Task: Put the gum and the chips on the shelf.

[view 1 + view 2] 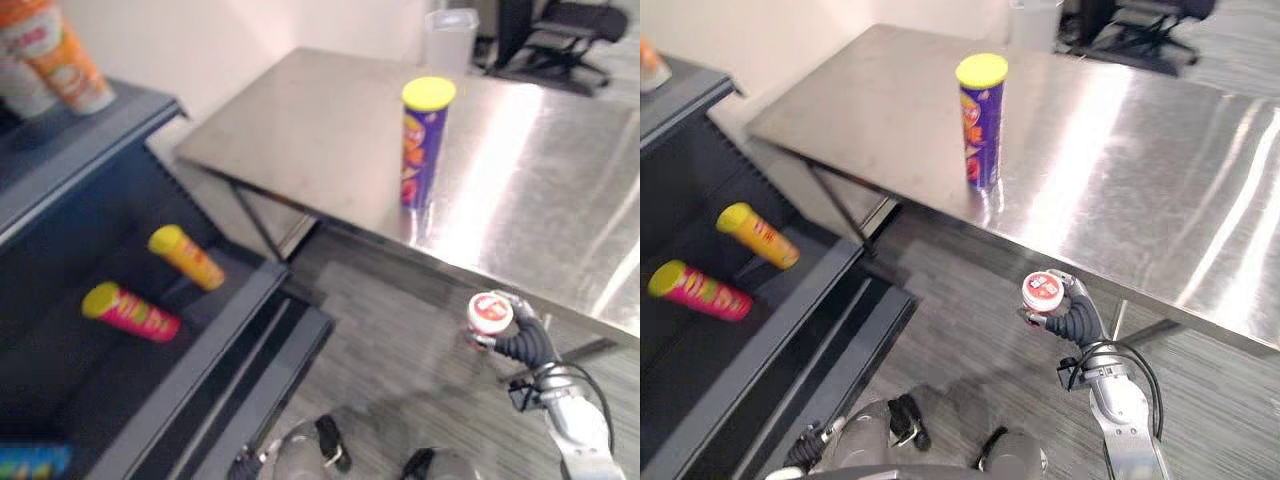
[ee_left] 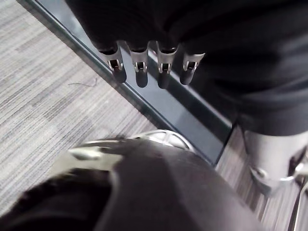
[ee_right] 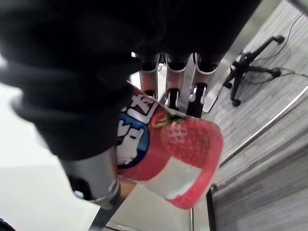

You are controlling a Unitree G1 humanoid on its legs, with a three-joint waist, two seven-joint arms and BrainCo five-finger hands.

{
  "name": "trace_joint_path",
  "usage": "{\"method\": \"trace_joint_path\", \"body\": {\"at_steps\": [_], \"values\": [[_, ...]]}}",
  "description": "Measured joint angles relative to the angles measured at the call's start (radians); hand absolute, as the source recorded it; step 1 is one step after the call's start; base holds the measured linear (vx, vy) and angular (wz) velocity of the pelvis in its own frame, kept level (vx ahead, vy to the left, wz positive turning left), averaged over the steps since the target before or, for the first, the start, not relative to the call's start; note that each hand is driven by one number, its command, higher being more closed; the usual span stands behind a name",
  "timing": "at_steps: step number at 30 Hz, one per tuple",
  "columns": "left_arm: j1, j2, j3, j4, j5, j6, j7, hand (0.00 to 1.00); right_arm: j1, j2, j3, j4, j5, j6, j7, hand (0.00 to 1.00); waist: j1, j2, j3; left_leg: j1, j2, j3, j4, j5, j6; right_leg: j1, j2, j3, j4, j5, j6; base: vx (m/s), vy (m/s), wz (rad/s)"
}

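Observation:
A gum tub [image 1: 490,313] with a red-and-white lid and a strawberry label [image 3: 183,149] is in my right hand [image 1: 525,340], whose fingers are curled round it. The hand holds it in the air over the floor, just below the front edge of the steel table [image 1: 540,190]. The chips, a purple can with a yellow lid [image 1: 425,145], stand upright on that table near its front edge. The dark shelf unit [image 1: 205,345] is at the left. My left hand [image 2: 141,72] hangs low with relaxed fingers and holds nothing.
A yellow can [image 1: 187,257] and a pink can [image 1: 132,312] stand on the lower shelf. Orange and white tubs [image 1: 62,50] stand on the top shelf. A clear bin [image 1: 450,38] and an office chair [image 1: 570,35] are beyond the table.

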Motion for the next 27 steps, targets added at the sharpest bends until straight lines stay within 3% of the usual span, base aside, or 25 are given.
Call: {"method": "trace_joint_path", "body": {"at_steps": [1,6,8,9,10,13,15,16,17,21,27], "values": [[0.012,-0.014,0.020,0.009,-0.001,-0.002,0.000,0.00,0.014,0.016,-0.014,0.000,0.000,0.000,0.003,1.00,-0.014,0.005,-0.004,0.069,0.015,0.015,0.063,0.010,-0.046,0.005,-0.023,-0.032,0.001,-0.001,-0.002,-0.07,-0.091,0.71],[-0.003,-0.038,0.087,0.091,-0.001,-0.003,-0.001,0.00,0.043,0.041,-0.080,0.000,-0.001,0.003,0.004,1.00,-0.062,0.021,-0.016,0.220,0.092,0.069,-0.026,0.078,-0.163,-0.001,-0.074,-0.231,0.000,-0.009,-0.020,-0.15,-0.061,1.32],[-0.007,-0.041,0.090,0.123,-0.001,0.004,0.000,0.00,0.052,0.062,-0.103,0.004,-0.002,0.005,-0.003,1.00,-0.063,0.025,-0.019,0.227,0.077,0.068,-0.104,0.074,-0.219,0.000,-0.080,-0.286,0.000,-0.003,-0.020,-0.16,0.033,0.92],[-0.009,-0.045,0.101,0.131,-0.002,0.013,0.001,0.00,0.051,0.073,-0.111,0.006,-0.002,0.010,-0.011,1.00,-0.063,0.026,-0.019,0.224,0.051,0.061,-0.180,0.040,-0.258,0.000,-0.080,-0.322,0.000,0.003,-0.016,-0.15,0.059,0.83],[-0.009,-0.046,0.105,0.132,-0.001,0.013,0.002,0.00,0.050,0.077,-0.110,0.006,-0.003,0.013,-0.015,1.00,-0.062,0.026,-0.019,0.224,0.037,0.060,-0.218,0.020,-0.266,0.000,-0.079,-0.335,0.000,0.006,-0.017,-0.15,0.089,0.74],[-0.022,-0.043,0.097,0.158,0.000,0.012,0.003,0.00,0.041,0.103,-0.103,0.017,-0.006,0.014,-0.028,1.00,-0.061,0.033,-0.023,0.192,-0.007,0.059,-0.423,-0.100,-0.248,-0.010,-0.055,-0.378,-0.003,0.027,-0.005,-0.13,0.139,0.34],[-0.027,-0.036,0.071,0.167,0.003,0.011,0.007,0.00,0.043,0.109,-0.093,0.030,-0.006,0.014,-0.038,1.00,-0.063,0.038,-0.027,0.170,-0.010,0.054,-0.517,-0.099,-0.240,-0.028,-0.035,-0.380,-0.001,0.042,-0.002,-0.16,0.231,-0.17],[-0.031,-0.023,0.060,0.171,0.004,0.012,0.006,0.00,0.046,0.119,-0.087,0.052,-0.007,0.016,-0.039,1.00,-0.063,0.029,-0.030,0.171,-0.016,0.057,-0.529,-0.117,-0.250,-0.037,-0.040,-0.371,0.004,0.049,0.003,-0.14,0.232,-0.19],[-0.040,-0.007,0.033,0.171,0.011,0.012,0.006,0.00,0.072,0.144,-0.084,0.058,-0.007,0.026,-0.040,1.00,-0.066,0.006,-0.029,0.171,-0.033,0.058,-0.529,-0.126,-0.235,-0.038,-0.054,-0.369,0.002,0.071,0.003,-0.10,0.186,-0.11],[-0.038,0.010,0.028,0.164,0.000,0.011,0.015,0.00,0.109,0.154,-0.039,0.071,0.001,0.036,-0.044,1.00,-0.081,-0.017,-0.021,0.155,-0.019,0.076,-0.446,-0.188,-0.207,-0.057,-0.066,-0.338,0.005,0.114,-0.009,-0.08,0.158,-0.15],[-0.044,0.031,0.027,0.137,0.001,0.013,0.034,0.00,0.113,0.179,-0.007,0.099,0.034,0.059,-0.044,1.00,-0.069,-0.057,-0.001,0.122,-0.034,0.089,-0.414,-0.233,-0.196,-0.090,-0.072,-0.318,-0.036,0.181,-0.003,-0.09,0.144,-0.10]]}}
